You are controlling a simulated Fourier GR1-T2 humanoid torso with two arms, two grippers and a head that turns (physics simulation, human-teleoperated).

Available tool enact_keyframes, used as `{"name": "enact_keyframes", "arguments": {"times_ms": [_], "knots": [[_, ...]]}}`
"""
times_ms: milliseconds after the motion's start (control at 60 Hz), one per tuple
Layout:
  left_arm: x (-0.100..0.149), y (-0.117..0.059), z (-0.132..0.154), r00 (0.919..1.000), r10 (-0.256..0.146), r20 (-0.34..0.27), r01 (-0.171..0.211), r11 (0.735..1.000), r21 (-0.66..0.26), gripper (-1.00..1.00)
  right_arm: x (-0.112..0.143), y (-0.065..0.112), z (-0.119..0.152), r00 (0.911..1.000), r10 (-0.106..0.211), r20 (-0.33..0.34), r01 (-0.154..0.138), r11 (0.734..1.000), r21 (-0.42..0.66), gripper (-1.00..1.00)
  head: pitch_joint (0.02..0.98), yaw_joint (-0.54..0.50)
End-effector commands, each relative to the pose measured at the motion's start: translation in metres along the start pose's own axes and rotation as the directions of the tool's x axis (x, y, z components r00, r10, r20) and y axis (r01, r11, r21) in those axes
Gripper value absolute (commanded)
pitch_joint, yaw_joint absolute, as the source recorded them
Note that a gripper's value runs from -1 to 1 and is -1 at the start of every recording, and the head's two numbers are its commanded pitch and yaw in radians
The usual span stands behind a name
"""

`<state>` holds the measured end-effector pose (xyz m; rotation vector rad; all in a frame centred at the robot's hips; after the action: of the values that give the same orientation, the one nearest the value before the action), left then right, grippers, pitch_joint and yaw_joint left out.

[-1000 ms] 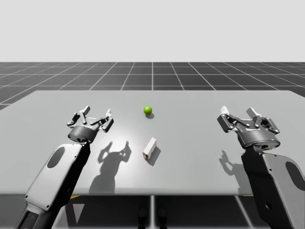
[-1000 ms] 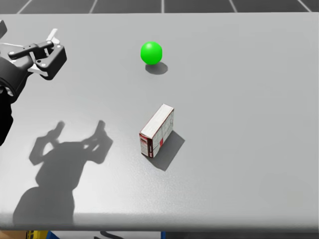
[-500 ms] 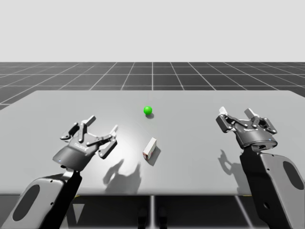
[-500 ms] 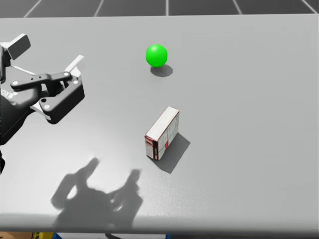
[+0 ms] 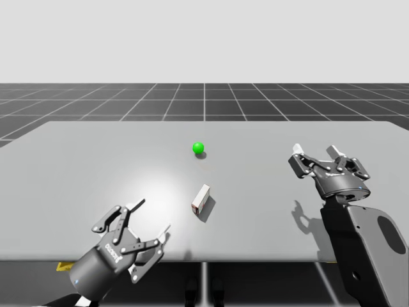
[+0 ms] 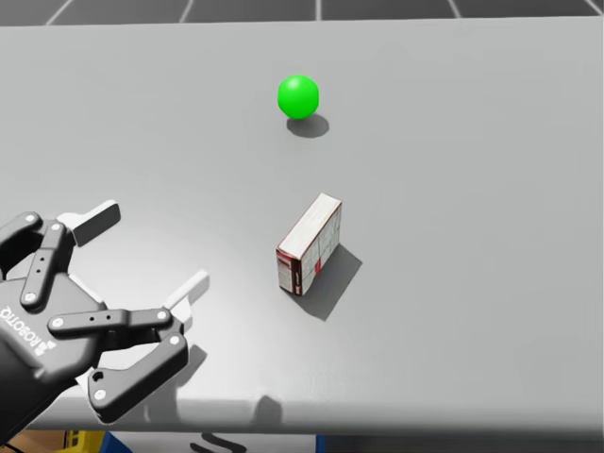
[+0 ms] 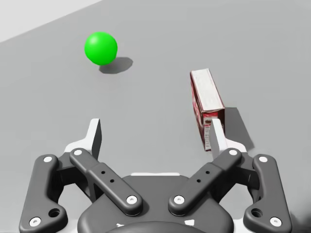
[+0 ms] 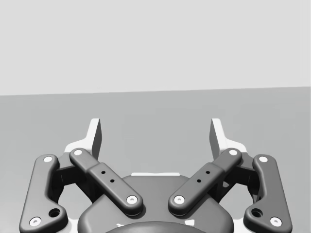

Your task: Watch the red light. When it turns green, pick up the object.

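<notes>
Left fingers (image 7: pixel 95 138) apart, box (image 7: pixel 208 97) corner hidden

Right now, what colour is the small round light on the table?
The round light is green; head view.

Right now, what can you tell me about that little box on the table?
The small box looks like cardboard: a pale top, red and white printed sides. It lies on one long narrow side on the table, nearer me than the green ball. Only the table touches it; my open left gripper is apart from it.
</notes>
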<state>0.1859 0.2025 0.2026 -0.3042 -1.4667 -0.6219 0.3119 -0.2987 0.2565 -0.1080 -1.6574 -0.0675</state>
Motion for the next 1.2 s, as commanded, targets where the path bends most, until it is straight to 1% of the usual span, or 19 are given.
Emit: {"name": "enact_keyframes", "arguments": {"times_ms": [17,50,100,150,200,217,283,333,367,400,450,500,617,833,967,1033,1083,1133,1200], "knots": [[-0.019,-0.024,0.003,0.9989,0.028,-0.037,-0.030,0.998,-0.062,-1.00,0.001,0.000,0.001,0.9999,0.000,0.015,0.000,1.000,0.007,-1.00,0.852,0.04],[-0.021,-0.027,0.001,0.9979,0.046,-0.046,-0.049,0.996,-0.068,-1.00,0.003,0.000,0.002,0.9997,0.003,0.023,-0.003,1.000,0.002,-1.00,0.852,0.04],[-0.024,-0.032,-0.002,0.9974,0.043,-0.057,-0.047,0.996,-0.078,-1.00,0.004,0.001,0.003,0.9996,-0.005,0.029,0.005,1.000,0.008,-1.00,0.851,0.04],[-0.025,-0.036,-0.005,0.9964,0.054,-0.066,-0.060,0.994,-0.088,-1.00,0.005,0.001,0.004,0.9994,-0.001,0.035,0.001,1.000,0.004,-1.00,0.851,0.04],[-0.026,-0.037,-0.009,0.9966,0.048,-0.067,-0.054,0.995,-0.088,-1.00,0.006,0.001,0.004,0.9994,-0.005,0.035,0.005,1.000,0.002,-1.00,0.850,0.04],[-0.027,-0.039,-0.013,0.9959,0.060,-0.067,-0.066,0.994,-0.088,-1.00,0.006,0.001,0.004,0.9993,-0.006,0.036,0.006,1.000,0.002,-1.00,0.850,0.04],[-0.027,-0.040,-0.020,0.9953,0.066,-0.071,-0.072,0.994,-0.081,-1.00,0.007,0.001,0.005,0.9993,-0.008,0.037,0.008,1.000,0.000,-1.00,0.848,0.04],[-0.028,-0.042,-0.028,0.9933,0.085,-0.078,-0.092,0.993,-0.078,-1.00,0.007,0.000,0.005,0.9992,-0.010,0.038,0.010,1.000,-0.002,-1.00,0.848,0.04],[-0.028,-0.043,-0.031,0.9932,0.084,-0.081,-0.090,0.993,-0.074,-1.00,0.007,0.000,0.005,0.9992,-0.011,0.038,0.011,1.000,-0.001,-1.00,0.847,0.04],[-0.029,-0.044,-0.038,0.9913,0.093,-0.093,-0.101,0.992,-0.080,-1.00,0.007,0.001,0.005,0.9992,-0.011,0.038,0.011,1.000,-0.001,-1.00,0.847,0.03],[-0.029,-0.045,-0.043,0.9912,0.089,-0.098,-0.097,0.992,-0.080,-1.00,0.007,0.001,0.005,0.9992,-0.011,0.038,0.011,1.000,0.000,-1.00,0.847,0.03],[-0.029,-0.046,-0.051,0.9874,0.108,-0.115,-0.118,0.990,-0.082,-1.00,0.008,0.001,0.005,0.9992,-0.011,0.039,0.011,1.000,0.001,-1.00,0.847,0.03],[-0.031,-0.046,-0.069,0.9811,0.133,-0.140,-0.143,0.988,-0.065,-1.00,0.008,0.000,0.004,0.9991,-0.013,0.040,0.013,1.000,0.000,-1.00,0.846,0.03],[-0.034,-0.047,-0.099,0.9749,0.146,-0.168,-0.153,0.988,-0.028,-1.00,0.008,-0.001,0.004,0.9992,-0.014,0.038,0.014,1.000,0.000,-1.00,0.846,0.03],[-0.037,-0.048,-0.115,0.9632,0.174,-0.205,-0.179,0.984,-0.009,-1.00,0.008,-0.001,0.003,0.9992,-0.015,0.038,0.015,1.000,-0.001,-1.00,0.845,0.03],[-0.040,-0.049,-0.120,0.9644,0.161,-0.210,-0.164,0.986,0.004,-1.00,0.009,-0.002,0.005,0.9991,-0.014,0.039,0.014,1.000,0.001,-1.00,0.843,0.03],[-0.041,-0.050,-0.122,0.9637,0.161,-0.213,-0.163,0.987,0.005,-1.00,0.010,-0.002,0.005,0.9992,-0.014,0.038,0.014,1.000,0.001,-1.00,0.843,0.03],[-0.042,-0.051,-0.125,0.9651,0.149,-0.216,-0.150,0.989,0.010,-1.00,0.009,-0.002,0.005,0.9994,-0.008,0.033,0.007,1.000,0.003,-1.00,0.840,0.02],[-0.044,-0.052,-0.127,0.9638,0.149,-0.221,-0.152,0.988,0.003,-1.00,0.008,-0.001,0.005,0.9996,-0.007,0.028,0.007,1.000,0.006,-1.00,0.835,0.02]]}}
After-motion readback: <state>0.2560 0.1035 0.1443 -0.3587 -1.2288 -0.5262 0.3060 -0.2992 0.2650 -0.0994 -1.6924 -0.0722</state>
